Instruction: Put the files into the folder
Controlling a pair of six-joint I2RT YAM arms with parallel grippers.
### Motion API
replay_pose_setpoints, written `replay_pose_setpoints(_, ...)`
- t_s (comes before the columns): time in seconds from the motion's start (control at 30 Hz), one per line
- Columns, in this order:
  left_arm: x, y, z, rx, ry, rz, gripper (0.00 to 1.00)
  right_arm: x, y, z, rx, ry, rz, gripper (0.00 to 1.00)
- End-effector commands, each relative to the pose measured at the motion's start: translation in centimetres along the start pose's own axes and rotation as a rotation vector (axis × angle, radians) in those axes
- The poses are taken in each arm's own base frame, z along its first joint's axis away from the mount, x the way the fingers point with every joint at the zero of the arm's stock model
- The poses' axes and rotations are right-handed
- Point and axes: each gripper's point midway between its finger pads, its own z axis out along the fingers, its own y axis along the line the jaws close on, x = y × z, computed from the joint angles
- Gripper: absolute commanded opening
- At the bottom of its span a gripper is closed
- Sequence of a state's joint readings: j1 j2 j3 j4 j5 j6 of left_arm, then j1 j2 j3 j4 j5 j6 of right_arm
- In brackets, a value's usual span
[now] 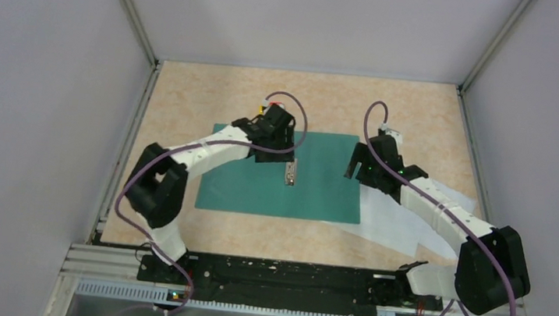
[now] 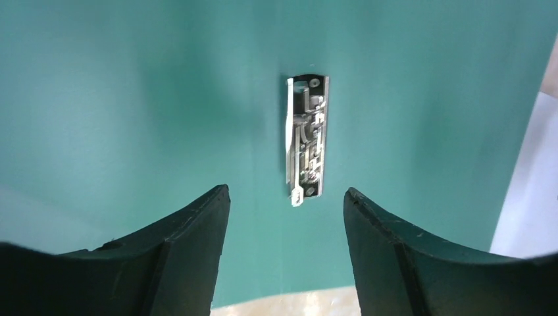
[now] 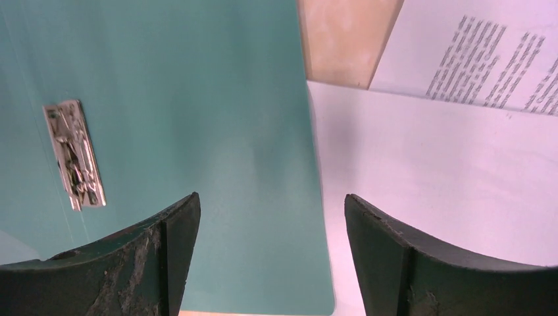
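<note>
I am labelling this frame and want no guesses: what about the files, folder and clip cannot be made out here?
Number of files: top view, sheets overlap and the right arm covers them.
Printed text: right wrist view, too small and blurred; cut by the top edge.
Metal clip: left wrist view, whether latched is unclear.
</note>
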State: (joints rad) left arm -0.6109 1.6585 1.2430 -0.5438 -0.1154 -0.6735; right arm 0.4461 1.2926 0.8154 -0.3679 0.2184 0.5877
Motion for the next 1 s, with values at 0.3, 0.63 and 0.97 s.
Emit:
replay_pose_setpoints(0.3, 1.5, -1.7, 6.6, -0.135, 0.004, 0.091, 0.56, 2.0, -0.1, -0.5, -0.059, 0.047, 0.019, 0.80)
replay_pose_setpoints(0.63, 2.4, 0.2, 7.5, -0.220, 0.013, 0.112, 0.33, 2.5, -0.2, 0.1, -0.062, 0.061, 0.004, 0.80)
replay_pose_setpoints(0.97, 2.9, -1.2, 7.8, -0.141, 0.036, 0.120, 0.39, 1.9, -0.3, 0.1, -0.053, 0.045, -0.008, 0.80)
